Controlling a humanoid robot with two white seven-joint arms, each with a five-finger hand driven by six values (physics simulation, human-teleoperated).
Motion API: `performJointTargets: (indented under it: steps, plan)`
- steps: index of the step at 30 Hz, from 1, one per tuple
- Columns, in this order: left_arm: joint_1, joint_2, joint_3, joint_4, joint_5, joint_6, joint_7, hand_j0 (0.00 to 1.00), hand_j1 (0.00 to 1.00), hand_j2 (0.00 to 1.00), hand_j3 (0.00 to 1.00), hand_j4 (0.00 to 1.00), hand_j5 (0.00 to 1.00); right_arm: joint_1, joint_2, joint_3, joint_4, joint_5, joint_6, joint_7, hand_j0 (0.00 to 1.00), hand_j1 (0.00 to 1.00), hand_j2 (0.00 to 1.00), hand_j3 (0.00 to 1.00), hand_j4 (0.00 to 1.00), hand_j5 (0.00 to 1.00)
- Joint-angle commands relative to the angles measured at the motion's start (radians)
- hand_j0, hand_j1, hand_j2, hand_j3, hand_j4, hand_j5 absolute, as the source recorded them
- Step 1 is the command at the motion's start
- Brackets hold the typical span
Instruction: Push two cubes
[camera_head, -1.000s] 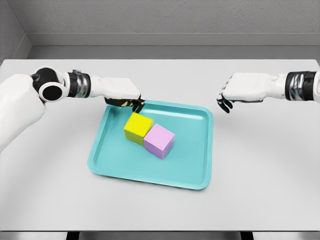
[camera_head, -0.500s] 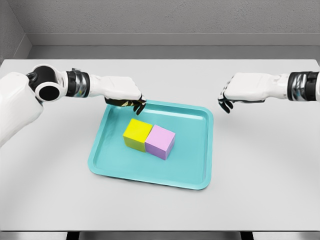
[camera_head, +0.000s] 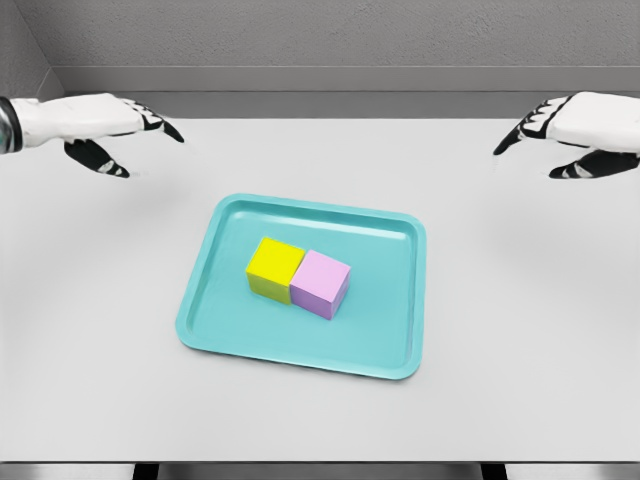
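Note:
A yellow cube and a pink cube sit side by side, touching, in the middle of a teal tray. My left hand hovers at the far left, well away from the tray, fingers spread and holding nothing. My right hand hovers at the far right edge, also with fingers spread and nothing in it. Neither hand touches a cube.
The tray lies on a light grey table. A grey wall runs behind the table's far edge.
My left hand has drawn back from the tray's far left corner to the far left. My right hand has pulled away to the far right and opened. The cubes stay put.

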Motion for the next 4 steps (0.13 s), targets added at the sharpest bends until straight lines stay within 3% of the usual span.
performJointTargets:
  steps: [1, 4]
  plan:
    - [0.0, 0.009, 0.009, 0.037, 0.013, 0.003, 0.0, 1.0, 1.0, 1.0, 1.0, 1.0, 1.0, 0.0, -0.01, -0.008, 0.0, -0.027, 0.003, 0.0, 1.0, 1.0, 1.0, 1.0, 1.0, 1.0]
    - [0.009, 0.009, 0.009, 0.037, 0.012, 0.003, 0.0, 1.0, 1.0, 1.0, 1.0, 1.0, 1.0, 0.015, -0.01, 0.011, -0.019, -0.024, 0.003, 0.0, 1.0, 1.0, 1.0, 1.0, 1.0, 1.0]
